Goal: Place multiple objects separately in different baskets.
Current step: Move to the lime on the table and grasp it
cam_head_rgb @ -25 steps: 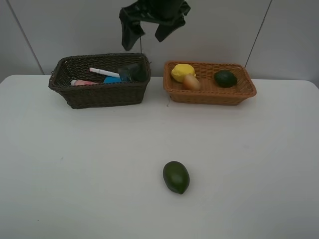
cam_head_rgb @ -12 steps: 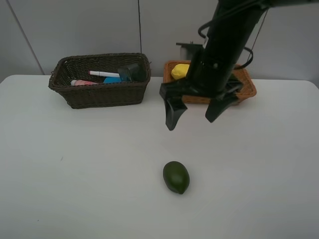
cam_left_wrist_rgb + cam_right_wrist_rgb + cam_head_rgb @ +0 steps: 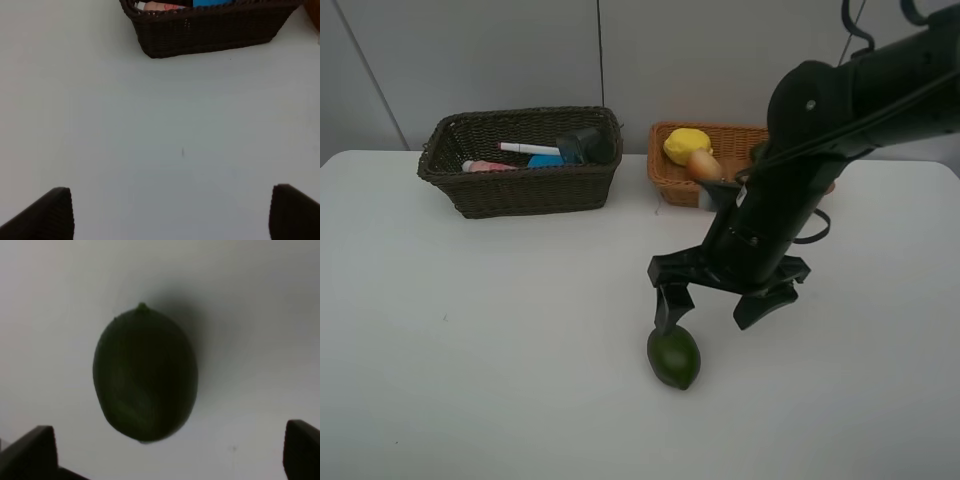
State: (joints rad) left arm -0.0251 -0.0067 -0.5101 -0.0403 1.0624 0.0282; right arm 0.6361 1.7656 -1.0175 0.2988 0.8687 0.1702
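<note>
A dark green avocado (image 3: 674,357) lies on the white table; it fills the right wrist view (image 3: 145,374). My right gripper (image 3: 715,314) hangs open just above it, one finger at its top left, the other off to its right. The dark brown basket (image 3: 520,190) holds the white marker (image 3: 528,147), the pink bottle (image 3: 485,166), a blue item and a dark grey bottle (image 3: 588,145). The orange-tan basket (image 3: 672,185) holds the yellow lemon (image 3: 687,144) and the peach (image 3: 702,164); the arm hides its right part. My left gripper (image 3: 170,212) is open over bare table.
The brown basket's front wall (image 3: 210,32) shows at the far end of the left wrist view. A small dark speck (image 3: 183,152) marks the table. The table's back edge meets a grey wall.
My right arm came in from the back and dropped down and forward; its open gripper went from in front of the tan basket to just over the avocado.
</note>
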